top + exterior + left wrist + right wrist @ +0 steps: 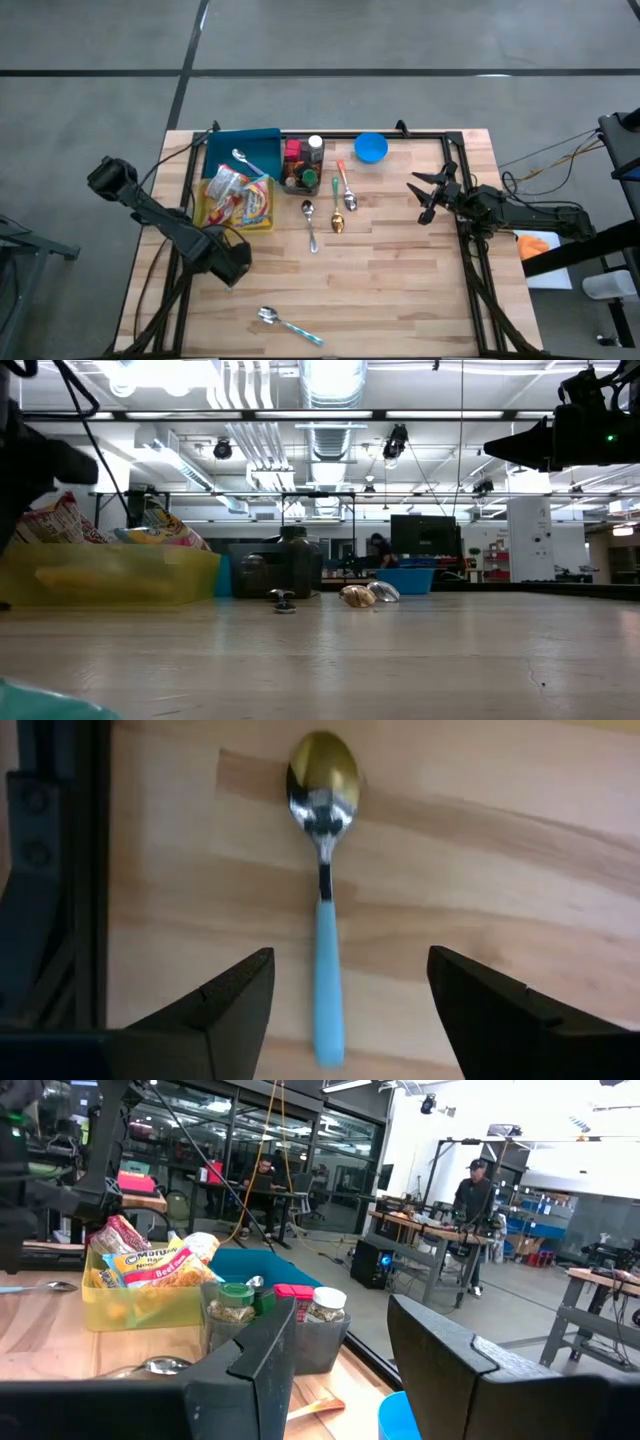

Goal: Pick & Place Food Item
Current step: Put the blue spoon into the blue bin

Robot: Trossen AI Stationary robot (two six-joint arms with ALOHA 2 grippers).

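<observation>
Several snack packets [236, 196] stand in a yellow bin [205, 213] at the table's far left; they also show in the right wrist view [150, 1265]. My left gripper [232, 265] points down over the near left of the table, open [350, 1010], with nothing between its fingers. Its wrist view looks down on a blue-handled spoon [325, 890] lying flat on the wood [290, 324]. My right gripper [425, 196] waits open at the table's right side, level, pointing toward the bin [340, 1360].
A blue tray [250, 148] holding a spoon lies behind the bin. A dark caddy of spice jars [302, 166] and a blue bowl [371, 148] stand at the far edge. Three spoons [338, 214] lie mid-table. A black frame rail [55, 870] runs beside my left gripper.
</observation>
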